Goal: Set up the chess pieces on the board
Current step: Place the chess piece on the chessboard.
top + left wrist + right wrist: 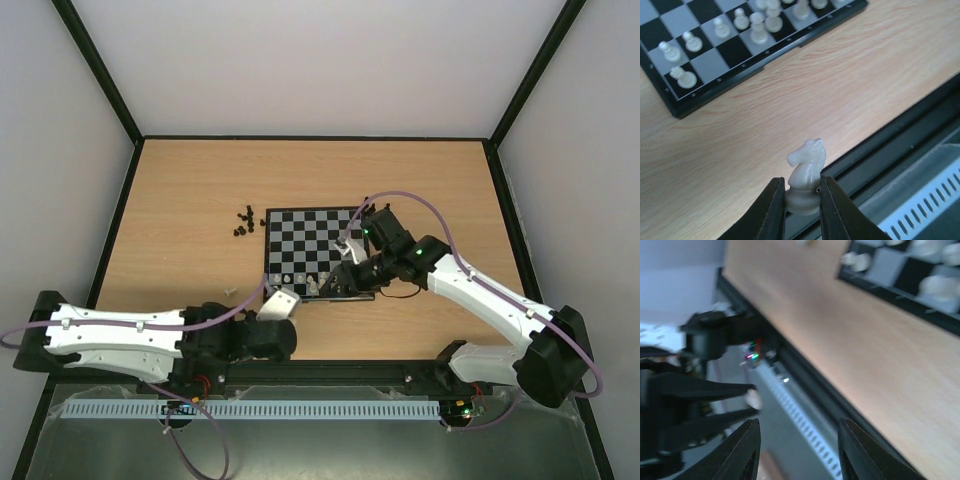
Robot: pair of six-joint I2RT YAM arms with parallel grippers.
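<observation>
The board [318, 240] lies mid-table, and its near corner shows in the left wrist view [735, 82]. Several cream-white chess pieces [758, 27] stand on its near rows. A cluster of black pieces [244, 222] lies on the wood left of the board. My left gripper [802, 202] is shut on the base of a white knight [806, 170], held upright above the table's near edge. In the top view it [281, 304] sits just off the board's near left corner. My right gripper [800, 450] is open and empty, low over the board's near edge [343, 281], facing the left gripper.
A black rail [900, 145] and a white slotted strip [260, 409] run along the near table edge. Black frame posts and pale walls enclose the wooden table [190, 190]. The right wrist view is blurred; the board's corner [900, 287] shows at its top right.
</observation>
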